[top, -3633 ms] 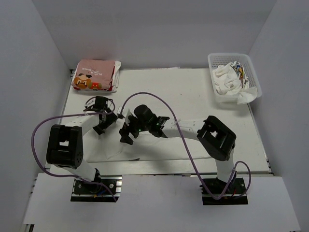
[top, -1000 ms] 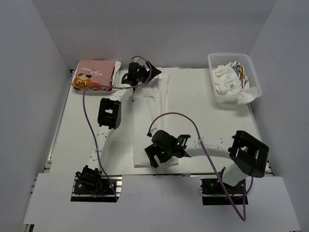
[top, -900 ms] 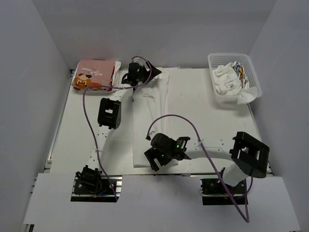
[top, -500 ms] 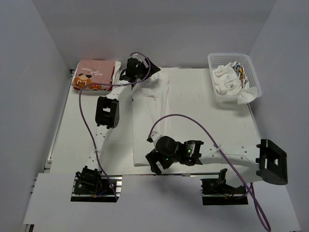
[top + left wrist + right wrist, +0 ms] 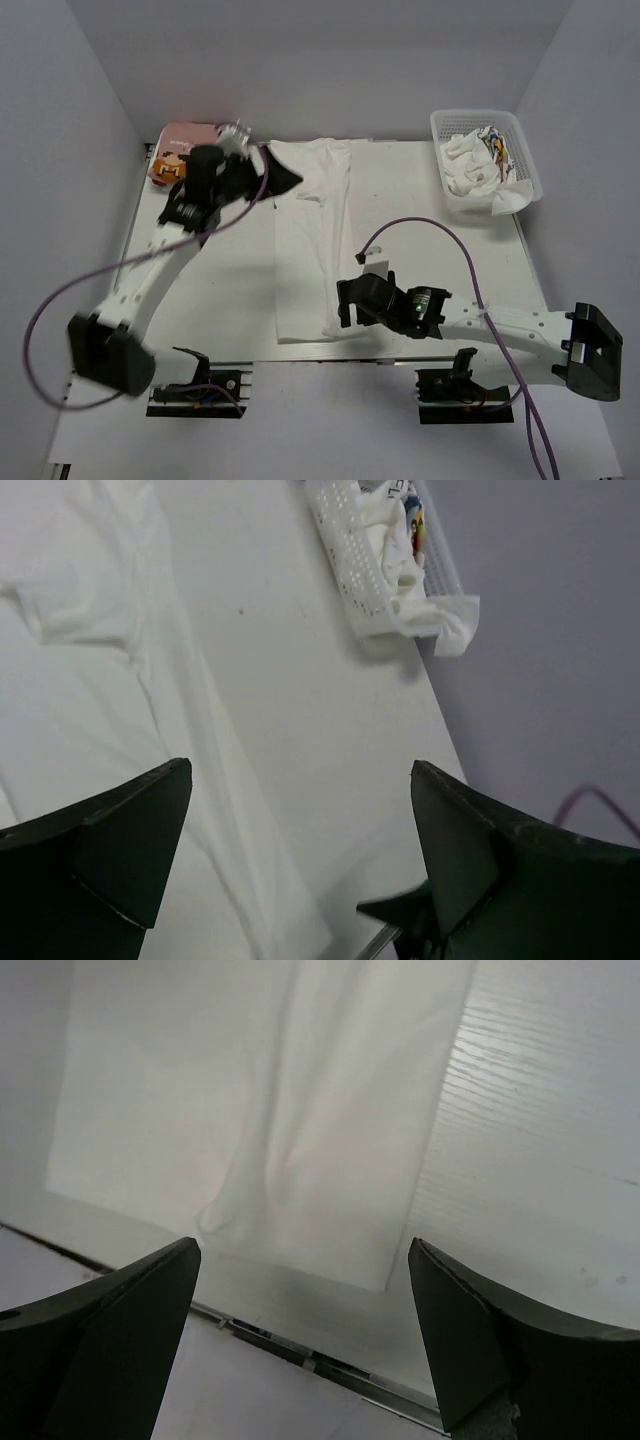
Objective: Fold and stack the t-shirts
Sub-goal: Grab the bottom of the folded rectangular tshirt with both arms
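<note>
The white t-shirt (image 5: 312, 240) lies flat, folded into a long narrow strip running from the table's back to its front edge. The pink t-shirt (image 5: 172, 152) sits folded at the back left corner, partly hidden by my left arm. My left gripper (image 5: 279, 182) is open and empty, raised above the strip's far left end. In the left wrist view (image 5: 300, 830) the shirt's sleeve (image 5: 75, 610) lies below it. My right gripper (image 5: 346, 305) is open and empty, just right of the strip's near end. In the right wrist view (image 5: 300, 1300) the shirt's near end (image 5: 330, 1150) lies below it.
A white lattice basket (image 5: 528, 160) with crumpled white cloth stands at the back right and also shows in the left wrist view (image 5: 345, 550). The table's front edge (image 5: 330, 1360) is close under the right gripper. Grey walls enclose the back and both sides.
My left gripper has lifted off the shirt's far end, and the arm has swung left. My right gripper has moved right, off the shirt's near end. The shirt lies still.
</note>
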You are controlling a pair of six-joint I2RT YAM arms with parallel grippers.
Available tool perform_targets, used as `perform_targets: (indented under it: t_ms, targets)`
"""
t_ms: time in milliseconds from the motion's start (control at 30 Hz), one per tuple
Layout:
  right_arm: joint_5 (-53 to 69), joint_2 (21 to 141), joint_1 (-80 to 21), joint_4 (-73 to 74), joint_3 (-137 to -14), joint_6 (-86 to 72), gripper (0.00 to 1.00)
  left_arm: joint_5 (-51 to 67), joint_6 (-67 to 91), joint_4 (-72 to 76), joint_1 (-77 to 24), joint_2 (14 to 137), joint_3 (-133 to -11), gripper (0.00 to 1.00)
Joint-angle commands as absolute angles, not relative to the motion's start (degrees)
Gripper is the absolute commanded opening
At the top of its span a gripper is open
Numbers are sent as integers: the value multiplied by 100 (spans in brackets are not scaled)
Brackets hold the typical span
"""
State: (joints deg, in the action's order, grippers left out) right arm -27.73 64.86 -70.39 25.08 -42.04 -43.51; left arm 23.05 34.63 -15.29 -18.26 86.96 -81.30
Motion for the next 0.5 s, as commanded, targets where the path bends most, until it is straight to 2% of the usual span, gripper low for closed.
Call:
perform_targets:
  t_ms: [0, 133, 233, 300, 467]
  targets:
    - [-2892, 6634, -6690, 2760, -4079, -5070, 90, 1723, 3550, -1583, -2003, 6768, -5556, 100]
    - [-2383, 6724, -6452, 2611, -3833, -4984, 90, 1967, 3875, -2308, -2135, 5453, -4519, 100]
    - [-1778, 6715, -6223, 2400, -3630, -4861, 90, 2196, 4164, -2409, -2249, 4994, -3703, 100]
    - [-1434, 6829, -6161, 2338, -3525, -4790, 90, 2294, 4253, -2347, -2311, 4913, -3113, 100]
    - [-1020, 6952, -5994, 2083, -3454, -4650, 90, 2452, 4254, -2487, -2574, 5282, -2541, 96]
